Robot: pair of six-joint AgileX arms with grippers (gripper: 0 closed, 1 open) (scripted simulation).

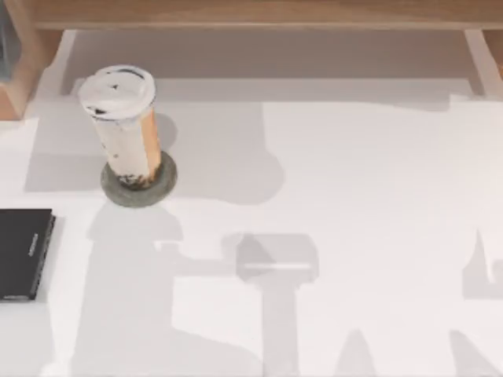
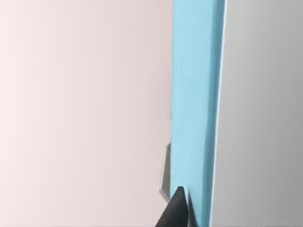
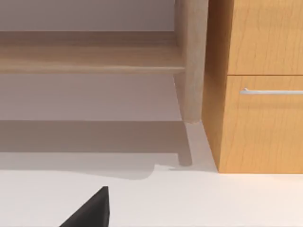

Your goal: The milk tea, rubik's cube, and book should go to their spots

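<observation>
Our left pincer (image 2: 182, 208) grips the book (image 2: 196, 94); right pincer (image 3: 90, 210) state unclear. Milk tea (image 1: 126, 126) sits on coaster (image 1: 161, 184), surface (image 1: 354, 196).

The slab (image 1: 25, 253) at the tabletop's 9 o'clock side is cut off by the top view's left edge, its print too small to read. The cup (image 1: 126, 126) hides most of the coaster (image 1: 161, 184) beneath it. In the left wrist view the book (image 2: 196, 104) runs out of the frame at both ends, and one dark fingertip (image 2: 176, 213) of the left hand is cut by the edge. The right hand's finger (image 3: 92, 210) is likewise cropped, as is the cabinet (image 3: 258, 85)
</observation>
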